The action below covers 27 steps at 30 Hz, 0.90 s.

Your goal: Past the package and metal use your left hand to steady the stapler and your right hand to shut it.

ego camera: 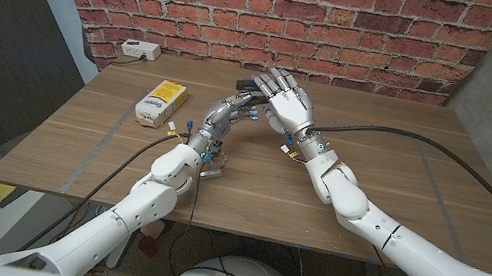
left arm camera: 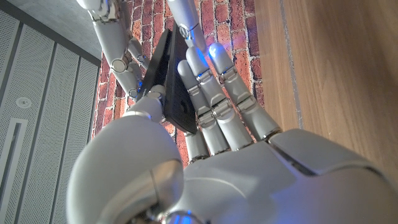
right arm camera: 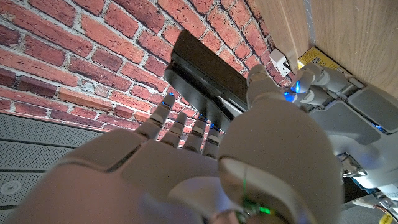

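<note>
The yellow package lies on the wooden table with dark print on its white end, too small to read. Beyond it, near the brick wall, the black stapler sits between both hands. The left hand grasps it, pale jointed fingers flat along its smooth dark side. The right hand lies over the top, fingers spread along the stapler's long flat edge, pressing rather than clenched. A white box sits by the wall.
</note>
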Available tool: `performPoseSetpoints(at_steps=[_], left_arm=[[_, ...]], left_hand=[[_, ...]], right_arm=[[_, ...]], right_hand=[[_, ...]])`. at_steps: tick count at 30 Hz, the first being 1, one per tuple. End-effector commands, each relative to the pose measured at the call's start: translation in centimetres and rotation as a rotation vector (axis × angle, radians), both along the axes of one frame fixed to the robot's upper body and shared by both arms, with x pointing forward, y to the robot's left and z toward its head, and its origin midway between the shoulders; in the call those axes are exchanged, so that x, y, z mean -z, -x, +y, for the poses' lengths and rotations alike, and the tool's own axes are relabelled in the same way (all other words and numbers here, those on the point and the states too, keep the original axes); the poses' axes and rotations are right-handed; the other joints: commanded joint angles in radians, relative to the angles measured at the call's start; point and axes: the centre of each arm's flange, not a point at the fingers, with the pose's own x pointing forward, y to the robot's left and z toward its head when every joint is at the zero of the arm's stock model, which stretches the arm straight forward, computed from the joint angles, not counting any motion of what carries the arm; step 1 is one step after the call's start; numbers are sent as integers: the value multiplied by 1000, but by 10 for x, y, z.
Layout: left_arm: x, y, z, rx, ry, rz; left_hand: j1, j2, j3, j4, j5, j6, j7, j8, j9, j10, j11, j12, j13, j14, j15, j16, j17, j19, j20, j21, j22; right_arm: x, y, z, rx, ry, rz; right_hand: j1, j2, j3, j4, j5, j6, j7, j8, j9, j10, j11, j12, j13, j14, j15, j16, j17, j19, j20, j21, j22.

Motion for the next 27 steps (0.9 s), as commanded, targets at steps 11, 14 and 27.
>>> performPoseSetpoints(at_steps=[11, 14, 27], left_arm=[[0, 2, -2, 3, -4, -2], [1, 3, -3, 3, -4, -2], [1, 6, -1, 0, -3, -6]], left_hand=[[76, 86, 7, -1, 9, 61, 50, -5, 1, 37, -42, -4, 6, 4, -18, 8, 4, -7, -47, 13, 3], [76, 86, 7, -1, 9, 61, 51, -6, 1, 38, -42, -4, 7, 4, -18, 8, 5, -8, -47, 14, 2], [76, 85, 7, -4, 9, 64, 50, -9, 0, 40, -42, -5, 8, 5, -18, 8, 6, -10, -47, 20, 2]], right_arm=[[3, -2, 1, -24, -20, -11], [3, -1, 1, -39, -25, -17], [5, 0, 0, -84, -33, -14]], right_hand=[[49, 18, 22, -1, 11, 82, -33, 32, -6, 118, -33, 37, 7, 49, -155, 26, -21, 34, -22, -20, 1], [60, 23, 24, 1, 13, 114, -42, 42, -7, 148, -42, 46, 10, 69, -167, 36, -28, 46, -28, -25, 1], [61, 41, 16, 15, 15, 218, -57, 69, -10, 248, -66, 79, 20, 114, -176, 61, -39, 77, -35, -41, 2]])
